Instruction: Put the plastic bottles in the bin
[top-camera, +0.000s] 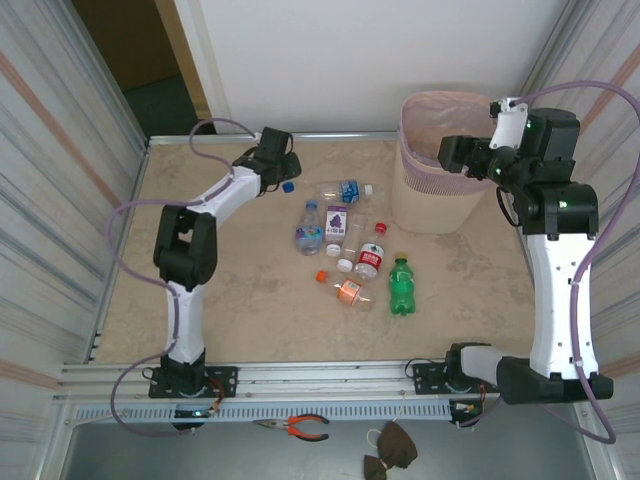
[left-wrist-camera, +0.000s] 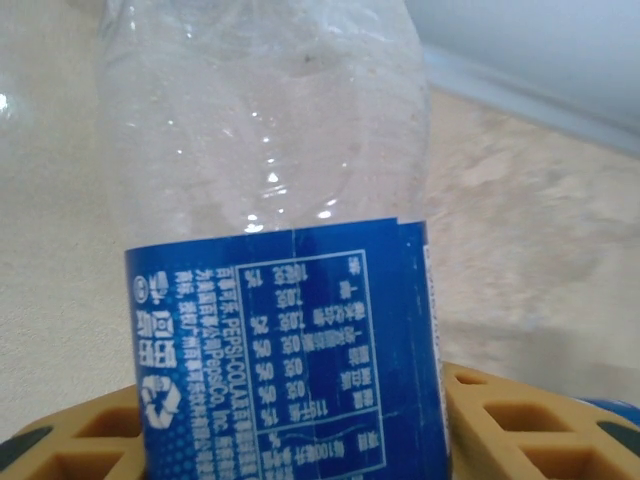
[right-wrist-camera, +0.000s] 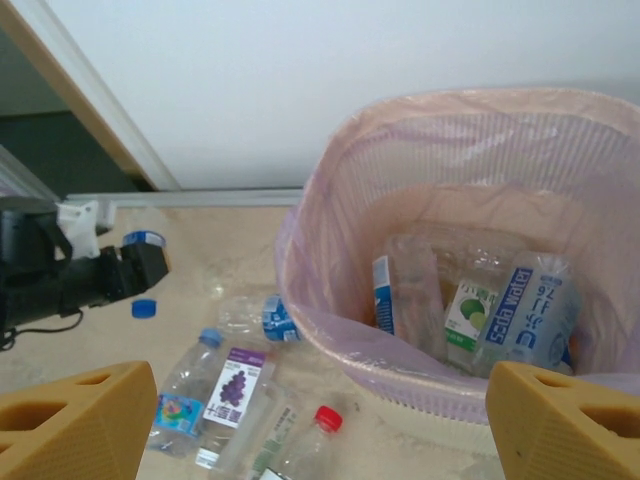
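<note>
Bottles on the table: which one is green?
The green bottle, rightmost of the group in the top view; its whole body is green, the others are clear.

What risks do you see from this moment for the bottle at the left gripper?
1. The left gripper has the blue-label bottle between its fingers. The thin, smooth plastic may crumple or slip out.
2. The right gripper hovers open at the bin, so the left gripper, bringing its bottle there, may collide with it.

Robot lab test cell, corrugated side panels (top-camera: 60, 150), aluminium rail (top-camera: 330, 375), pliers (top-camera: 297, 427) on ledge (top-camera: 120, 455)
</note>
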